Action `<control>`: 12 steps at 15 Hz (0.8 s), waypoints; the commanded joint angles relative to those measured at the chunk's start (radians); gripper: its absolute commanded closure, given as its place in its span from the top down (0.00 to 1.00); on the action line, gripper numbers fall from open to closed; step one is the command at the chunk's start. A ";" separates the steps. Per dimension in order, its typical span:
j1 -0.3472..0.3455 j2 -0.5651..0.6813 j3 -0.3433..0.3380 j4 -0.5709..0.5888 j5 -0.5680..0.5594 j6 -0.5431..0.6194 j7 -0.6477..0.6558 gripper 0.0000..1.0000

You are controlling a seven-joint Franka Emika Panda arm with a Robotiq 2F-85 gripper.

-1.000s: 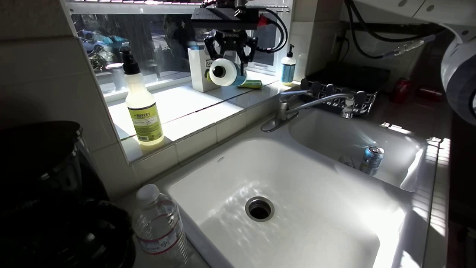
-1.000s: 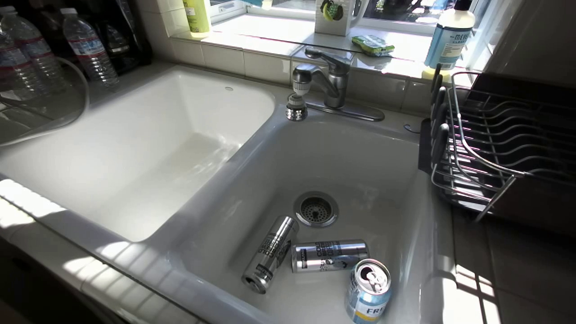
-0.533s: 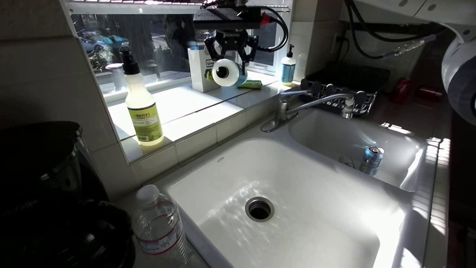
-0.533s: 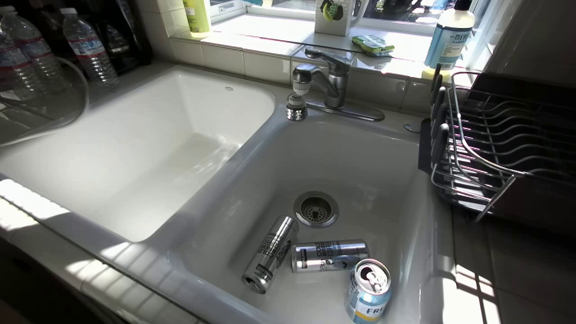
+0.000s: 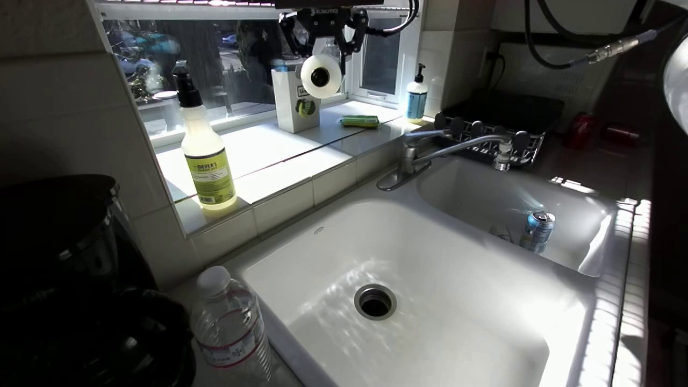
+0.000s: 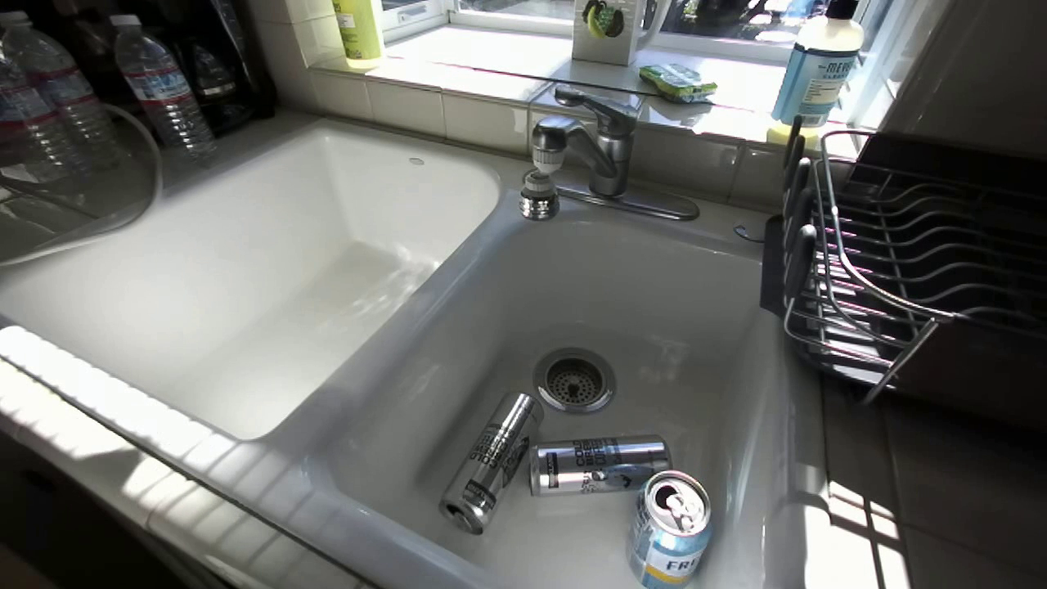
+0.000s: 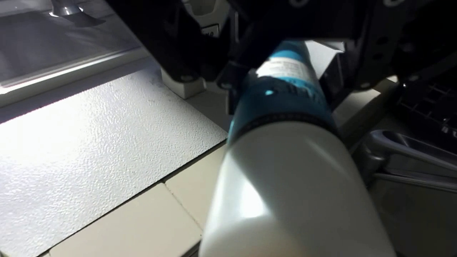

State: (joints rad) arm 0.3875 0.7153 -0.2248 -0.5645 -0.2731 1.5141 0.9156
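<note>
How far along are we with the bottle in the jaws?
Done, by the look of it: the grip. The jaws are closed around the white-and-blue bottle.
In hand: it is held on its side in midair, clear of the windowsill.
Left, probably: setting it down and letting go, as only the jaws seem to support it.

White-and-blue bottle (image 7: 292,185) cut off by wrist view's lower edge, label print (image 7: 285,67) blurred
</note>
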 commanded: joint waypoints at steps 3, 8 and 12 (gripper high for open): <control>0.074 -0.042 -0.037 -0.045 -0.114 0.013 0.015 0.31; 0.133 -0.040 -0.085 -0.079 -0.222 -0.003 0.081 0.31; 0.165 -0.059 -0.108 -0.144 -0.286 0.009 0.116 0.31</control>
State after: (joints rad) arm 0.5152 0.6988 -0.3092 -0.6223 -0.5074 1.5169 0.9905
